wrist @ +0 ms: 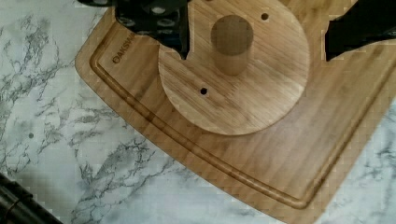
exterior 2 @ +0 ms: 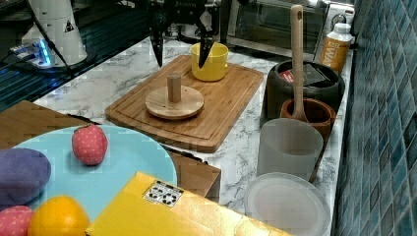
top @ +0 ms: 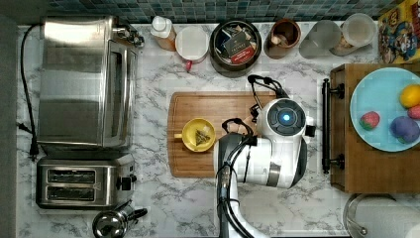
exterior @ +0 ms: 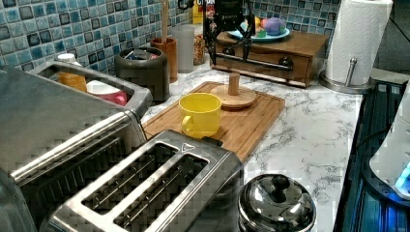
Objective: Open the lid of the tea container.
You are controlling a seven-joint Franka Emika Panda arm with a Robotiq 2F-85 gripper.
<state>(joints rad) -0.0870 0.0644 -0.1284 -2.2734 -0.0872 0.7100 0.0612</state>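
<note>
Tea container (top: 235, 48) sitting lidless, packets showing.
Its wooden lid (exterior 2: 174, 102) is lying on the board below the gripper (exterior 2: 180, 53), fingers apart.

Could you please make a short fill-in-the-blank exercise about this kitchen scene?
1. The wooden lid lies on the ____ board.
2. The black tea container stands ____, tea packets showing inside.
3. The gripper hangs above the lid with its fingers ____.
4. The cup on the board is ____ in colour.

Missing words: cutting; open; open; yellow
</note>
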